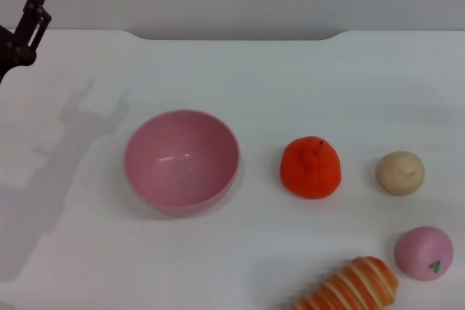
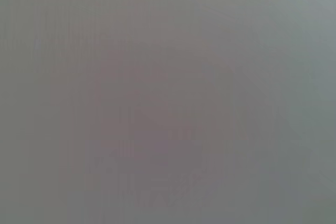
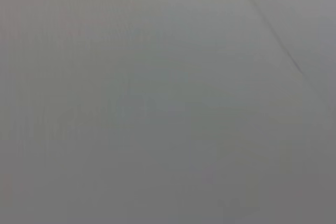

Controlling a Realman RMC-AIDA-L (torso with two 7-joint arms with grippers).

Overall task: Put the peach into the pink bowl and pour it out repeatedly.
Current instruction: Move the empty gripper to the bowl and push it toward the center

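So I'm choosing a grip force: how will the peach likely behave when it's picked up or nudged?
The peach looks round and matte, so it would probably roll if nudged. Its soft, toy-like surface suggests it is light and may squash slightly rather than slip. It sits right beside the striped bread, which could stop it rolling that way.

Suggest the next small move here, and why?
Probably bring the right arm in over the small pale-pink soft peach at the table's near right. It lies outside the glossy pink plastic bowl, which is empty. Only the left tool shows, parked at the far left corner, so the peach sits on the right arm's side.
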